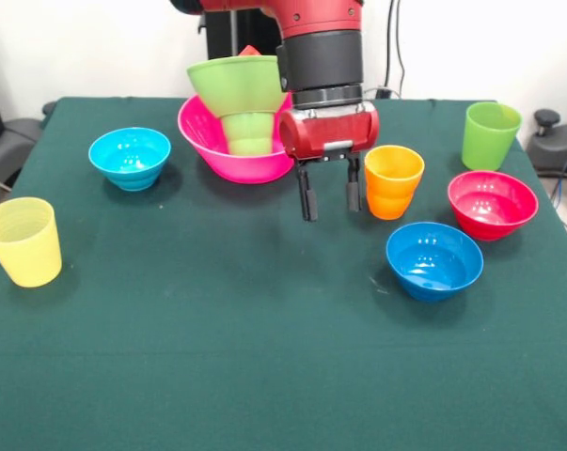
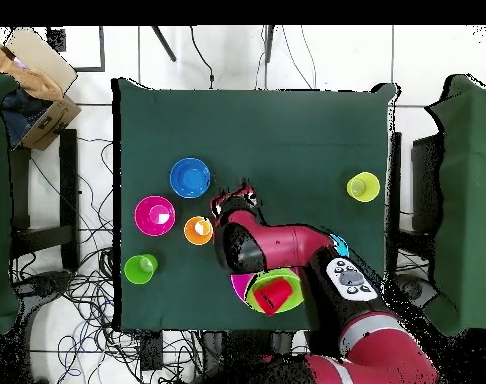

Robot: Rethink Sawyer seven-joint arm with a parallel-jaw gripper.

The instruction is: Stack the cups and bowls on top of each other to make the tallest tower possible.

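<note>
Front view shows the gripper [image 1: 327,199] hanging above bare green cloth near the middle of the counter [image 1: 217,357], its two black fingers [image 1: 307,199] spread apart with nothing between them. Just behind it, toward the counter's far edge, stands the tower [image 1: 241,117]: the large pink bowl [image 1: 208,141] at the bottom, the small green cup [image 1: 249,133] upright in it, the lime green bowl [image 1: 231,83] on that, and a sliver of the red cup [image 1: 250,51] peeking above, mostly hidden by the arm. The overhead view confirms the red cup [image 2: 273,295] sits on top.

The orange cup [image 1: 393,180] stands just beside the fingers, between them and the magenta bowl [image 1: 492,203]. The darker blue bowl [image 1: 433,259] lies nearer the camera-side edge, the taller lime green cup [image 1: 491,134] near the far corner on that same side. Across the counter, the light blue bowl [image 1: 130,157] sits near the far edge and the pale yellow cup [image 1: 22,241] close to the side edge.

The step in hand looks like reaching for the next piece, with the orange cup the likeliest choice given how close it is. That would call for a sideways shift over the cup, a descent straddling its rim, a firm pinch, then a high lift to clear the red cup, since the tower is already tall and any nudge could topple it
</note>
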